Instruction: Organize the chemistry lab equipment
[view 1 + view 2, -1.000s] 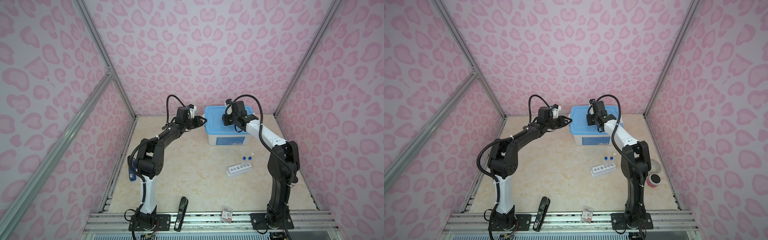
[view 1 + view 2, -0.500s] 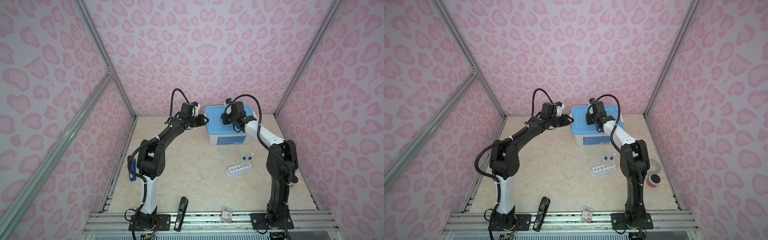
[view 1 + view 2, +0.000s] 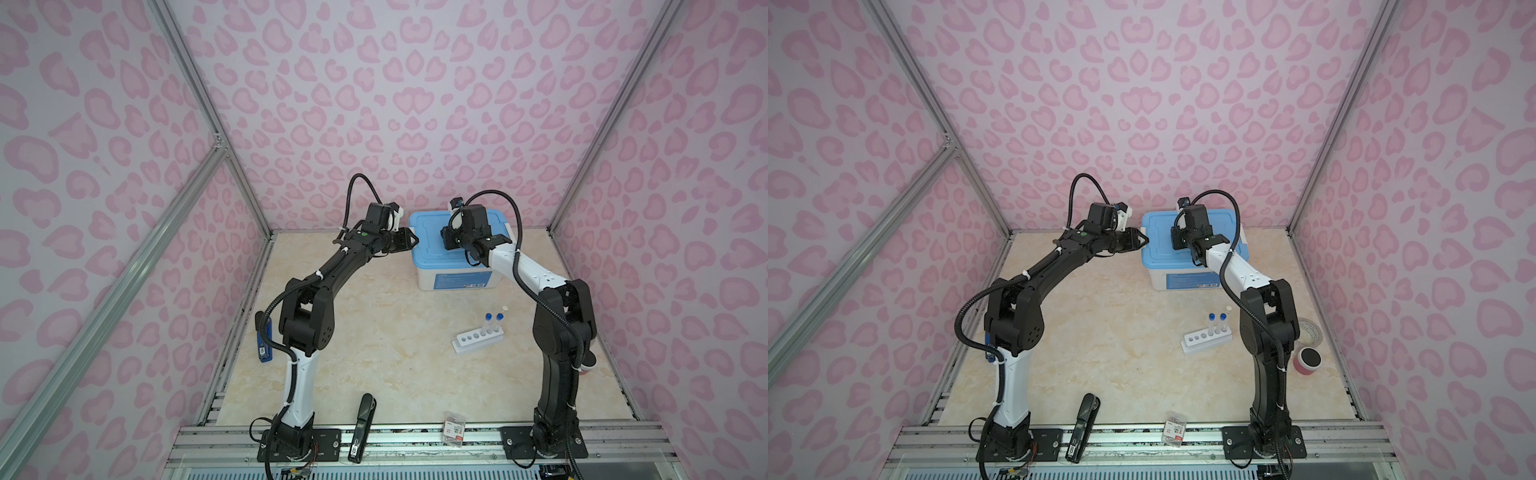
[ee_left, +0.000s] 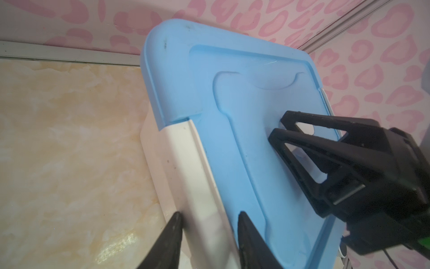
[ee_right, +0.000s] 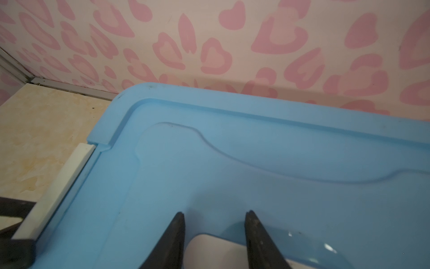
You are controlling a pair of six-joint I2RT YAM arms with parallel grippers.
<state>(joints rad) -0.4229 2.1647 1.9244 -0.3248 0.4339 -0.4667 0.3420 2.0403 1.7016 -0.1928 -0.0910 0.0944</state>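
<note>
A white six-hole rack [image 3: 478, 340] [image 3: 1204, 341] stands right of centre, holding two blue-capped tubes [image 3: 488, 318] and a white-capped tube [image 3: 505, 309]. At the back sits a white box with a blue lid [image 3: 432, 253] [image 3: 1158, 253] [image 4: 232, 93] [image 5: 256, 163]. My left gripper [image 3: 413, 240] [image 3: 1144, 240] [image 4: 209, 214] is open at the box's left side, its jaws straddling the white side latch [image 4: 200, 186]. My right gripper [image 3: 445, 239] [image 3: 1177, 239] [image 5: 214, 213] rests on the lid, part open.
A black stapler [image 3: 362, 432] and a small packet [image 3: 453, 430] lie at the front edge. Tape rolls [image 3: 1308, 330] and a red roll [image 3: 1308, 359] sit by the right wall behind the right arm. A blue object [image 3: 264, 340] hangs at the left edge.
My left gripper has stayed at the box's side, and opened slightly around the latch. The right gripper has stayed on the lid.
</note>
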